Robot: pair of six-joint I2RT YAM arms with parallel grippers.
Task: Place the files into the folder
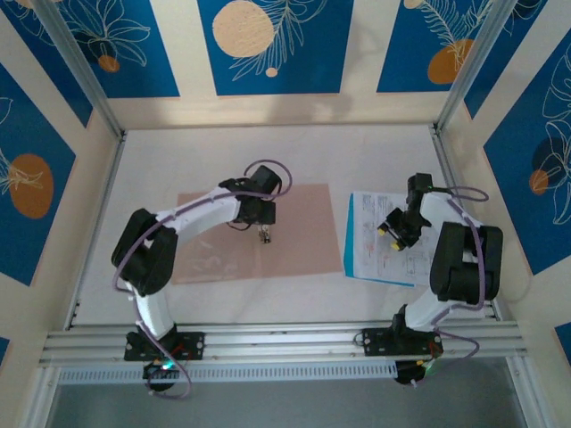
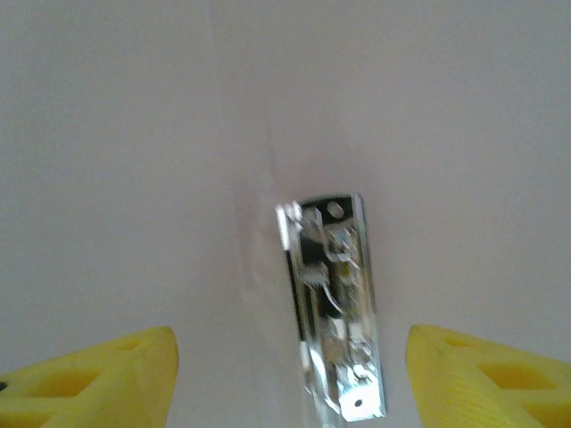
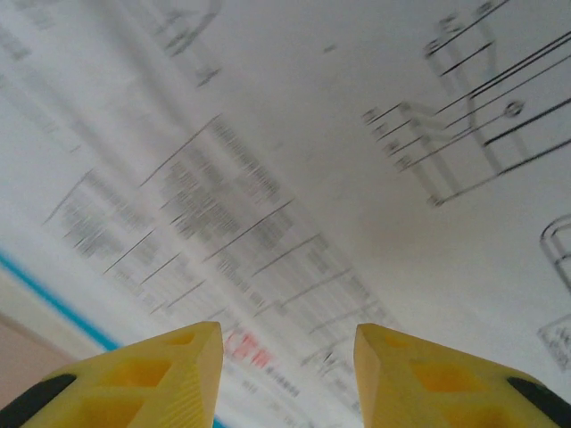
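Observation:
The folder point(image 1: 303, 227) lies open and flat on the table, pinkish-brown, with a shiny metal clip point(image 2: 335, 312) on its inner face. My left gripper point(image 1: 266, 234) hovers over the folder's middle; its jaws point(image 2: 291, 348) stand open on either side of the clip, without touching it. The files point(image 1: 370, 259), white printed sheets on a blue sheet, lie to the right of the folder. My right gripper point(image 1: 390, 227) hangs just above them. In the right wrist view that gripper point(image 3: 287, 332) is open over the printed page point(image 3: 294, 160), nothing between its fingers.
A glossy clear patch point(image 1: 210, 263) covers the folder's left half. Metal frame posts point(image 1: 89, 80) and patterned walls enclose the table on three sides. An aluminium rail point(image 1: 285, 339) runs along the near edge.

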